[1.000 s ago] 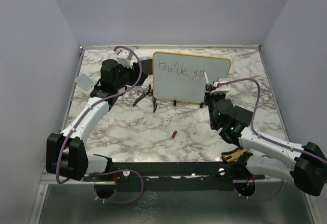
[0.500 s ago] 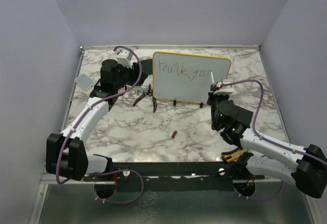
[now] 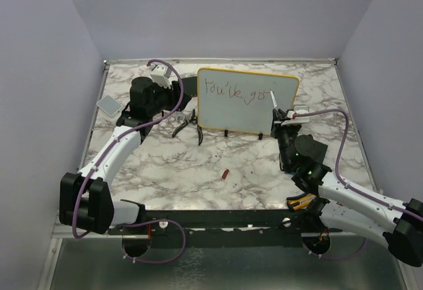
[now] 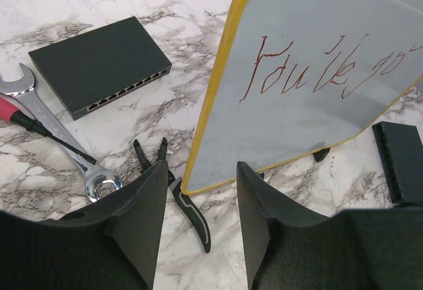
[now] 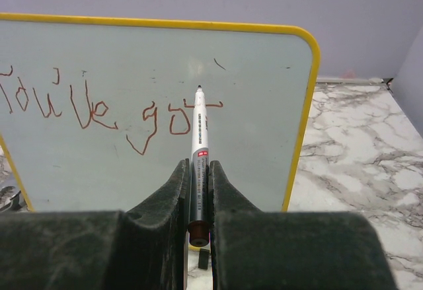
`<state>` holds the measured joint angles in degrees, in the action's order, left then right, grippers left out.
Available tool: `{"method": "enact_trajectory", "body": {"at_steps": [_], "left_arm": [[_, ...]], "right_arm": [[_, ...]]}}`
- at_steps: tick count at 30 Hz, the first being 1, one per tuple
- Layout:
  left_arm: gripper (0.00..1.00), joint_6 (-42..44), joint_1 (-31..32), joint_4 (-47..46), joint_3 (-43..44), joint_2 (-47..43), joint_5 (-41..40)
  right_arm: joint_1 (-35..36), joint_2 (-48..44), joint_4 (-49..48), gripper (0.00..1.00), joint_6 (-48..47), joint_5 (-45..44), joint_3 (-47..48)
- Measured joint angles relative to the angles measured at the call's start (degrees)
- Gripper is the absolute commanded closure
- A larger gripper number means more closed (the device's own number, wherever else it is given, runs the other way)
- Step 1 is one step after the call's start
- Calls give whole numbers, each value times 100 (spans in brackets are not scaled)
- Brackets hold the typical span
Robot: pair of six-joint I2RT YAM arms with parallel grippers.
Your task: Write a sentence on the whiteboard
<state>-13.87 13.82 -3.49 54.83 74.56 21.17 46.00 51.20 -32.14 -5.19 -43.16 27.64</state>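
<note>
The whiteboard (image 3: 244,102) with a yellow frame stands upright at the back middle. The sentence (image 3: 234,92) reads "You've go" with a short dash after it. It shows in the left wrist view (image 4: 310,72) and the right wrist view (image 5: 99,108). My right gripper (image 3: 277,115) is shut on a white marker (image 5: 199,131). The marker's tip (image 5: 199,88) is at the board just above the dash. My left gripper (image 4: 198,191) is open and empty, left of the whiteboard (image 4: 317,105), over the table.
A black rectangular box (image 4: 99,62), a wrench (image 4: 59,138), a red-handled screwdriver (image 4: 26,121) and black pliers (image 4: 172,191) lie left of the board. A grey pad (image 3: 109,104) lies at the far left. A small red cap (image 3: 226,173) lies mid-table.
My right arm has moved right along the board with the marker. A dash after "go" has appeared. The left arm has not moved.
</note>
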Motion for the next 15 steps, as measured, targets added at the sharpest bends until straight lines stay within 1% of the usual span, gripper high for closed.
{"method": "enact_trajectory", "body": {"at_steps": [6, 15], "left_arm": [[52, 0, 0, 0, 0, -2, 0], [52, 0, 0, 0, 0, -2, 0]], "right_arm": [[-2, 210, -210, 99, -157, 61, 0], [-195, 407, -570, 99, -402, 68, 0]]}}
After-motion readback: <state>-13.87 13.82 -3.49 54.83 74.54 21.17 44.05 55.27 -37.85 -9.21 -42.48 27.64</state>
